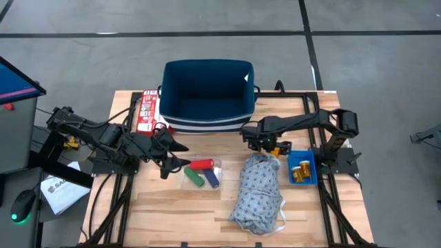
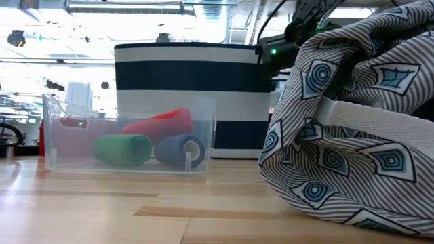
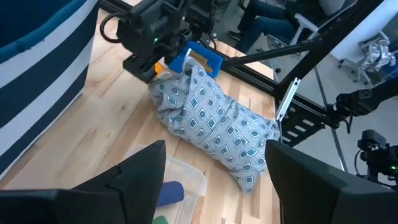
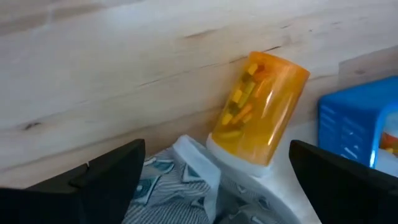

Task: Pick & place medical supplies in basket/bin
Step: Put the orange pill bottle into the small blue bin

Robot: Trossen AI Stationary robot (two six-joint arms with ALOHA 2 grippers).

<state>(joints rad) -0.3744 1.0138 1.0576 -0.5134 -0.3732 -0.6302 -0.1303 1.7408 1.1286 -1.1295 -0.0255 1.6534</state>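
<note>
Orange pill bottle (image 4: 258,109) is lying on the desk (image 1: 179,207) beside the grey garment (image 1: 258,189), framed by the right claw (image 1: 270,146) hanging wide to grab it, while the left claw (image 1: 180,160) is waiting, wide, over the tray (image 1: 201,173).

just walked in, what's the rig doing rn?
Sorting medical supplies. The right pincer is open beside an orange pill bottle lying on the table against the grey patterned cloth, holding nothing. The left pincer, also open and empty, hovers by the clear tray of cylinders. The navy basket looks empty.
</note>
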